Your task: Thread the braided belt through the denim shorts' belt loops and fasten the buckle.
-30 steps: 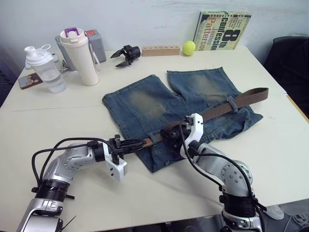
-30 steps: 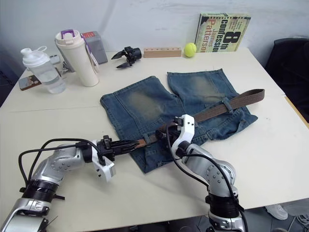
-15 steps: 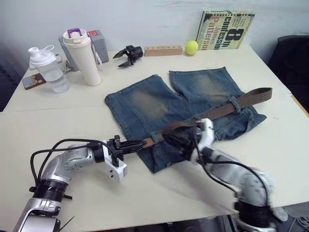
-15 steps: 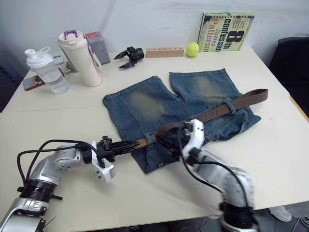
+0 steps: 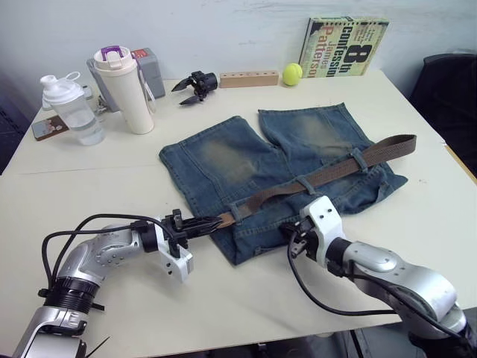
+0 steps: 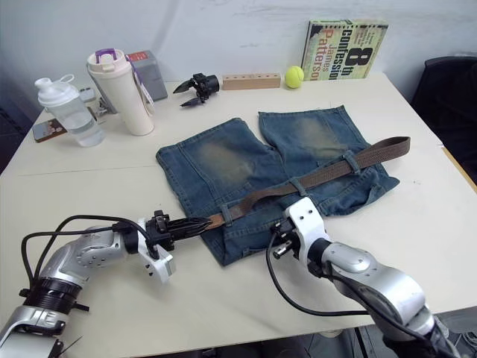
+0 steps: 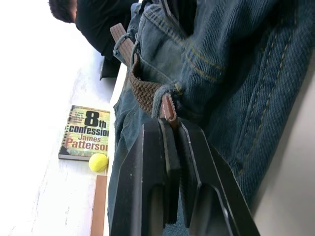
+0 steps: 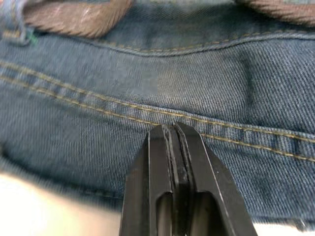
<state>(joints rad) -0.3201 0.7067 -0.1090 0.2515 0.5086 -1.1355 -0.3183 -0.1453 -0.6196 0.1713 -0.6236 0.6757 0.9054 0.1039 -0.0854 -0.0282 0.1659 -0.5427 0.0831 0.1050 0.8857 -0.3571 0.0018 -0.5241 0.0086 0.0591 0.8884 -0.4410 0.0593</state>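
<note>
1. Faded blue denim shorts lay flat on the cream worktop.
2. Dark-brown braided belt ran through the waistband loops.
3. Left end effector pinched the belt's tan tip.
4. Right end effector was pressed together, empty, over the denim.

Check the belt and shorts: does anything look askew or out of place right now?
The braided belt runs diagonally across the denim shorts through the belt loops; its far end juts past the cloth onto the table. Its tan tip sits pinched in the left hand. The right hand is shut, empty, on the denim. Nothing looks damaged.
</note>
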